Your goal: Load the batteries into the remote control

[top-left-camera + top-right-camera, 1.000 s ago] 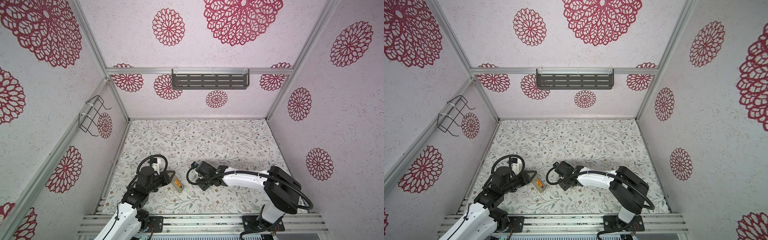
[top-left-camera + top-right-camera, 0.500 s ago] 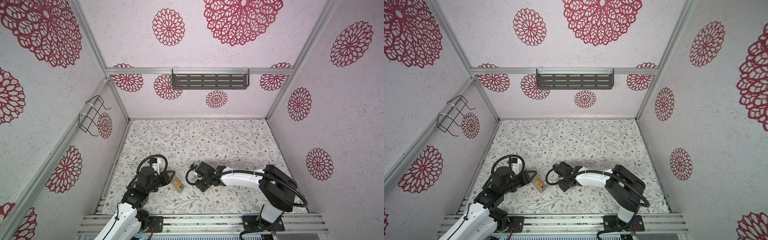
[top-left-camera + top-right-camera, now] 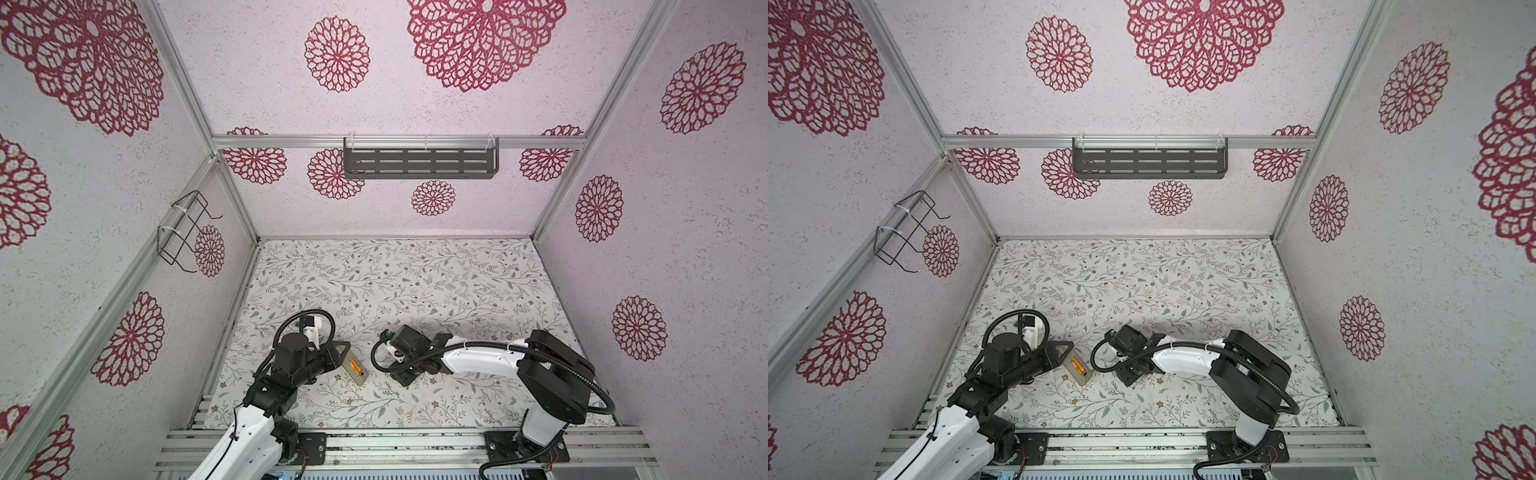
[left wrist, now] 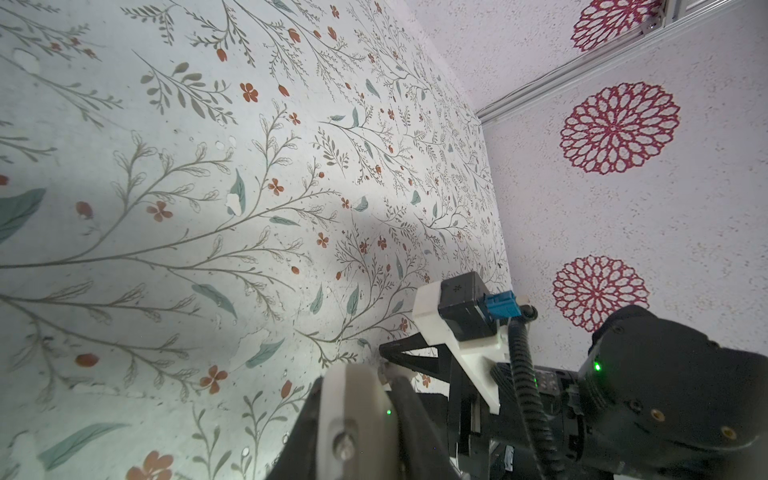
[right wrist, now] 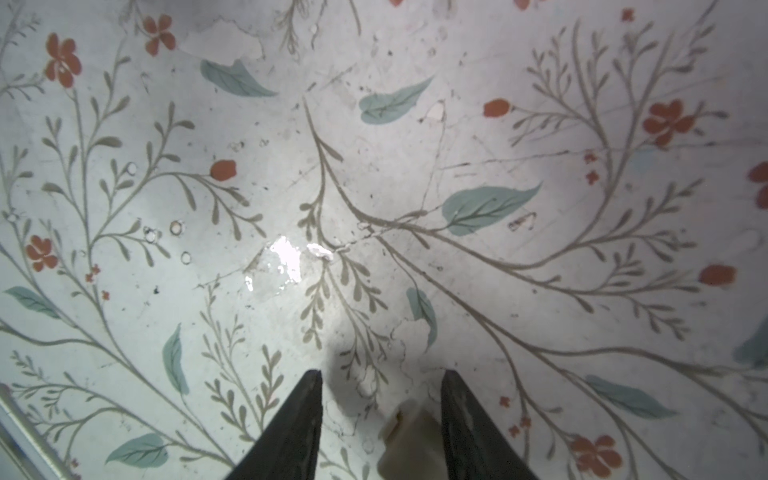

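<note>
In both top views my left gripper (image 3: 341,359) (image 3: 1065,357) is shut on one end of the beige remote control (image 3: 357,370) (image 3: 1080,372), which it holds back-up in the air over the table's front part. One orange battery (image 3: 354,365) (image 3: 1076,365) shows in its open compartment. In the left wrist view the remote (image 4: 353,411) fills the gap between the left gripper's (image 4: 357,374) dark fingers. My right gripper (image 3: 405,374) (image 3: 1128,376) points down at the table just right of the remote. In its wrist view that gripper (image 5: 380,374) is open, with a small beige cover piece (image 5: 411,444) between the jaws, against one finger.
A floral table (image 3: 415,282) is walled on three sides. A grey slotted shelf (image 3: 419,163) hangs on the back wall and a wire rack (image 3: 183,232) on the left wall. An aluminium rail (image 3: 415,442) runs along the front edge.
My right arm has shifted slightly left and its wrist has dipped toward the table. The left arm and the remote have not moved.
</note>
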`<state>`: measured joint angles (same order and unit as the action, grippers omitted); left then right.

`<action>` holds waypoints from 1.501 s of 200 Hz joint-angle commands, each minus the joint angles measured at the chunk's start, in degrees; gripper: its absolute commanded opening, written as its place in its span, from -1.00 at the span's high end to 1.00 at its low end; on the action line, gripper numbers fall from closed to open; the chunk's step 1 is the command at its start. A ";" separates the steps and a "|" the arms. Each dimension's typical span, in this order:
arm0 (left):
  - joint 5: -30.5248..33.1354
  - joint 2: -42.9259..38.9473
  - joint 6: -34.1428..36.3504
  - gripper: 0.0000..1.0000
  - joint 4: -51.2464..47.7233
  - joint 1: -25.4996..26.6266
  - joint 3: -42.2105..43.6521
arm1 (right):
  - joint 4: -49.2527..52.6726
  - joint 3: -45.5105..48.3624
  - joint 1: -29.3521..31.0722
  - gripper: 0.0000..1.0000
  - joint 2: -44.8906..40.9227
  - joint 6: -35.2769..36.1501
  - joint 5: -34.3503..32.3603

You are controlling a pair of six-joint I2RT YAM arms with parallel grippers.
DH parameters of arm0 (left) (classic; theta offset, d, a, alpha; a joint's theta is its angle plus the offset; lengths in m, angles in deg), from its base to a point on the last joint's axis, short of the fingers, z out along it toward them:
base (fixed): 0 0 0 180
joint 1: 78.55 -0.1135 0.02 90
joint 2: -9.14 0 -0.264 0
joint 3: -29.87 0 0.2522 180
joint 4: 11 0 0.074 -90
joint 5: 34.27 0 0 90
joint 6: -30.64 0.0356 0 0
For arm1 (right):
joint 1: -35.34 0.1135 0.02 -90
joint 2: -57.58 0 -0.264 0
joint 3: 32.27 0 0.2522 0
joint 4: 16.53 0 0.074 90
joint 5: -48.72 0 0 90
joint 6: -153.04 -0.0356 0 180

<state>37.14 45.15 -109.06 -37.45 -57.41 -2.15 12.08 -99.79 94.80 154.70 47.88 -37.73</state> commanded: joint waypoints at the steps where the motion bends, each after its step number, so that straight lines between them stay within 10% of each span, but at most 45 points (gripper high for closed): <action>1: 0.15 -0.24 0.74 1.00 2.23 0.34 -0.91 | 0.43 1.41 0.74 0.04 -2.50 -1.84 0.99; 300: -1.54 2.88 1.70 1.00 5.22 0.37 -1.41 | 18.46 5.69 6.30 0.03 -19.68 -11.73 -11.38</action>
<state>36.69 48.61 -108.62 -34.89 -57.41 -2.15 26.31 -91.97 100.92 137.41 37.67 -44.90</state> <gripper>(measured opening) 0.244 0.471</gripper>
